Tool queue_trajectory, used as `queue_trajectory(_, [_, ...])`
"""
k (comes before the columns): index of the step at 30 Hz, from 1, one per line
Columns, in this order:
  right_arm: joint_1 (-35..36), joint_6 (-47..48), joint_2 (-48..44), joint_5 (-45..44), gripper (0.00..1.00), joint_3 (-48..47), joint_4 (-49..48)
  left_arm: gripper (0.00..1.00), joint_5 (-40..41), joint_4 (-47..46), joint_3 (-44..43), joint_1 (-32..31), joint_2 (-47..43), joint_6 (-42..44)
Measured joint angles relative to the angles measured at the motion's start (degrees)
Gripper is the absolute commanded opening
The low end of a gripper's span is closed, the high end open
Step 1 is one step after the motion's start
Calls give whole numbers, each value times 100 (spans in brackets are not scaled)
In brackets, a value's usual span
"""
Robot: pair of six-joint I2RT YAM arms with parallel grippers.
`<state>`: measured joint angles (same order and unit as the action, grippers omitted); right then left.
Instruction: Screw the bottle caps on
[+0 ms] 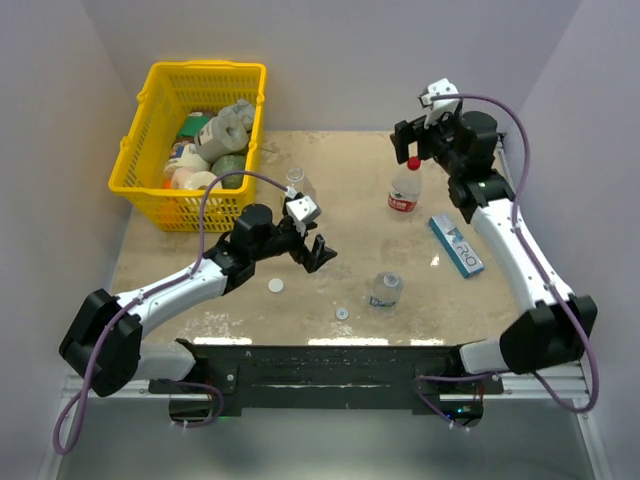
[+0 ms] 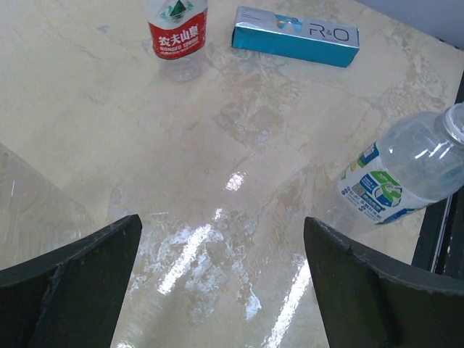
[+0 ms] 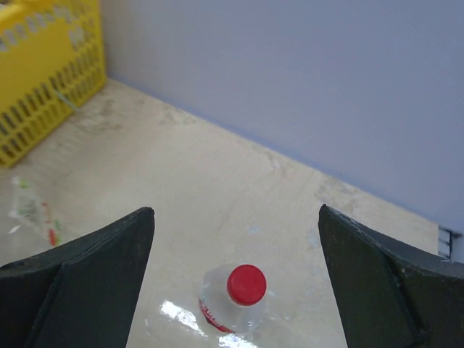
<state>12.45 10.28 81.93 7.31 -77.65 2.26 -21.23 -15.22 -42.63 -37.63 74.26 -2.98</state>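
The red-labelled bottle (image 1: 404, 192) stands at the back right with the red cap (image 1: 413, 162) on its neck. My right gripper (image 1: 414, 150) hovers just above it, open and empty. In the right wrist view the red cap (image 3: 246, 283) lies below and between the spread fingers (image 3: 87, 275), apart from them. The short blue-labelled bottle (image 1: 385, 290) stands uncapped near the front. The unlabelled bottle (image 1: 297, 183) stands uncapped behind my left gripper (image 1: 316, 252), which is open, empty and well above the table. The white cap (image 1: 275, 285) and the ring-look cap (image 1: 342, 313) lie loose on the table.
A yellow basket (image 1: 195, 140) full of items stands at the back left. A flat blue-and-white box (image 1: 456, 245) lies right of the bottles, also in the left wrist view (image 2: 296, 35). Walls close the back and both sides.
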Motion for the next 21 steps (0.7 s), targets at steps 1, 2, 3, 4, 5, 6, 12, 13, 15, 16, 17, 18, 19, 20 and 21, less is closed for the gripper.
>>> queue_trajectory(1, [-4, 52, -227, 319, 91, -37, 111, 99, -59, 31, 0, 0, -15, 76])
queue_trajectory(2, [-4, 160, -518, 719, 90, -52, 319, 99, -131, 79, 0, 0, -44, 162])
queue_trajectory(3, [-4, 363, -796, 1145, 89, -59, 597, 99, -210, 146, 0, 2, -90, 264])
queue_trajectory(4, [2, 562, -1005, 1537, 88, -76, 883, 99, -306, 221, 2, 7, -151, 400])
queue_trajectory(5, [37, 876, -1215, 1943, 86, -146, 1342, 99, -409, 313, 2, 11, -232, 546])
queue_trajectory(6, [92, 1314, -1375, 2302, 87, -240, 1904, 99, -507, 415, 11, 11, -328, 695])
queue_trajectory(12, [984, 3611, -1648, 3086, 96, -81, 5001, 98, -909, 962, 70, 11, -859, 1593])
queue_trajectory(13, [1121, 3792, -1646, 3058, 96, 63, 5274, 98, -946, 1021, 109, 11, -929, 1665])
queue_trajectory(15, [1443, 4107, -1648, 2920, 96, 393, 5836, 98, -1005, 1097, 210, 11, -1023, 1768])
queue_trajectory(16, [1539, 4190, -1646, 2870, 96, 476, 6008, 98, -1021, 1123, 256, 11, -1054, 1777])
queue_trajectory(17, [1646, 4269, -1646, 2793, 95, 533, 6194, 98, -1029, 1137, 326, 11, -1088, 1775])
queue_trajectory(18, [1729, 4332, -1639, 2741, 92, 555, 6360, 98, -1036, 1158, 396, 11, -1123, 1764])
queue_trajectory(19, [1781, 4360, -1628, 2691, 89, 555, 6450, 98, -1043, 1178, 461, 11, -1156, 1755])
queue_trajectory(20, [1832, 4376, -1606, 2640, 86, 555, 6526, 98, -1051, 1196, 531, 11, -1193, 1751])
queue_trajectory(21, [1864, 4369, -1574, 2601, 84, 555, 6594, 98, -1054, 1196, 562, 11, -1211, 1746])
